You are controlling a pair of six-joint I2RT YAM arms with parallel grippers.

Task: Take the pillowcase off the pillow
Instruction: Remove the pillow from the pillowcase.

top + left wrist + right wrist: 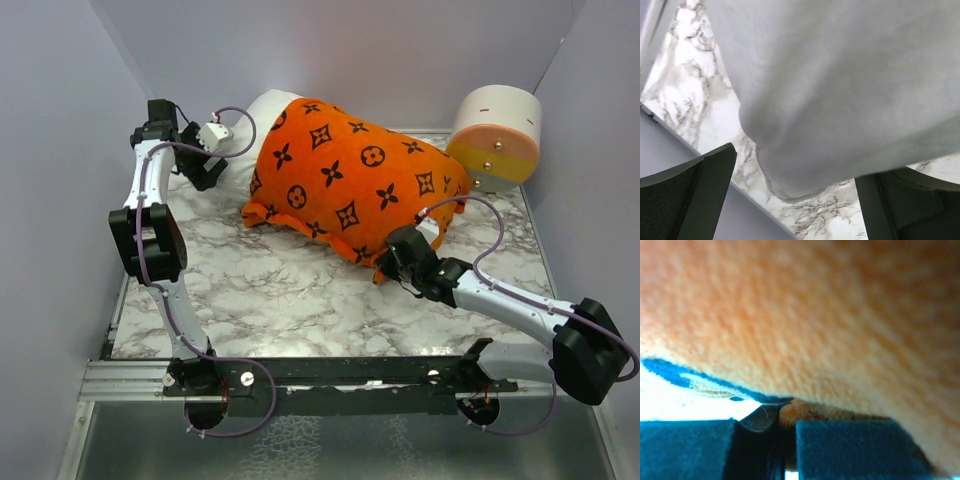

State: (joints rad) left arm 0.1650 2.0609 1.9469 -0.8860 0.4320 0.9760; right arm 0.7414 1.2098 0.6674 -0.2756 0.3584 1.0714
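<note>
At far left, my left gripper (208, 168) stands wide open around a bare white corner of the pillow (268, 112). My right gripper (390, 260) is clamped on the pillowcase (350, 175) (its near frill). Peeling is in hand: next I'd close left, then pull right.
</note>
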